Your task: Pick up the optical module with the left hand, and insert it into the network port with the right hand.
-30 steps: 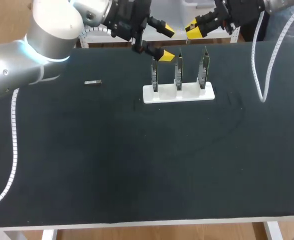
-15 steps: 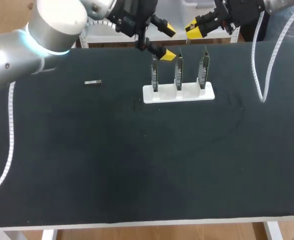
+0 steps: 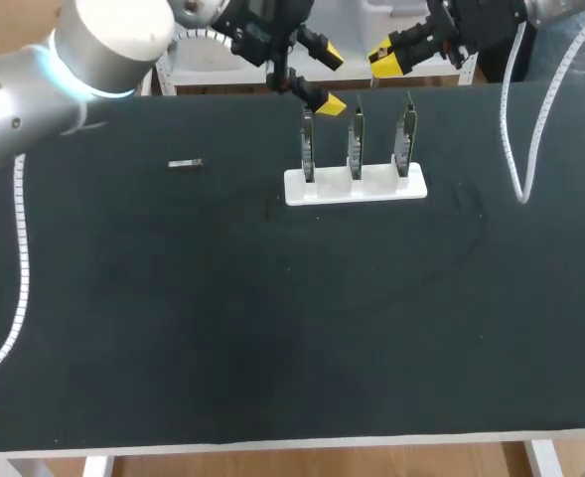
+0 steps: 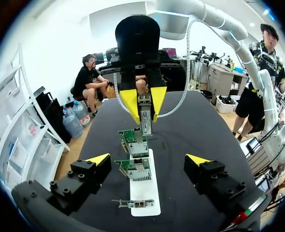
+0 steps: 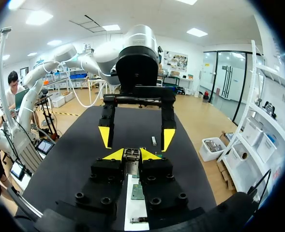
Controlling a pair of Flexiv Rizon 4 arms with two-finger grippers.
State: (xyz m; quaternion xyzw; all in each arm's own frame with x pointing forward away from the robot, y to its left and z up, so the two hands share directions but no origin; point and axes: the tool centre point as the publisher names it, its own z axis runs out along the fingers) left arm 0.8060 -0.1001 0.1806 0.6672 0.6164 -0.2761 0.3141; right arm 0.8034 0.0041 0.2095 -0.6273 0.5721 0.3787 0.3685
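Three green circuit boards (image 3: 355, 149), one white stand (image 3: 381, 186), one loose optical module (image 3: 185, 164), one held module (image 4: 145, 122)

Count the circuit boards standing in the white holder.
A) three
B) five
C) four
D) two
A: in the head view, three circuit boards stand upright in a row, each in its own slot of the white holder.

This is looking like a robotics lab: my left arm (image 3: 98, 45) and right arm (image 4: 215, 21) are hanging over a black-topped table (image 3: 272, 328), and green circuit boards (image 3: 356, 139) are standing upright in a white holder (image 3: 357, 187) just ahead of the left gripper (image 4: 148, 159), under its wide-open jaws.
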